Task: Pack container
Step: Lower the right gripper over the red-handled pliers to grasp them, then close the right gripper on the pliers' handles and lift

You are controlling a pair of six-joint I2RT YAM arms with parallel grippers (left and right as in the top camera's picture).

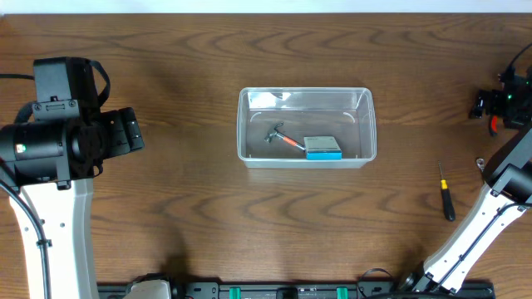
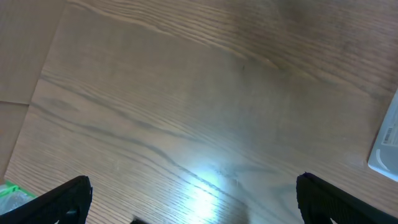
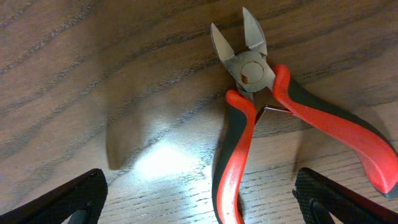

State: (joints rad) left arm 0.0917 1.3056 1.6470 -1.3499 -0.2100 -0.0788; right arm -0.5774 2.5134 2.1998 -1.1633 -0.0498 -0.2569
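Observation:
The clear container (image 1: 303, 90) stands mid-table, holding a small hammer (image 1: 281, 137) and a blue-and-white box (image 1: 322, 148). At the far right, my right gripper (image 1: 492, 108) hovers over red-and-black cutting pliers (image 3: 249, 74) lying flat on the wood. In the right wrist view the gripper (image 3: 199, 200) is open, and one pliers handle (image 3: 233, 168) runs between its fingers without touching them. My left gripper (image 2: 193, 200) is open over bare table at the left (image 1: 131, 133), with the container's corner (image 2: 387, 144) at the right edge of its view.
A black-handled screwdriver (image 1: 446, 202) lies on the table at the right, in front of the right arm's base. The wooden table's far edge runs along the top of the overhead view.

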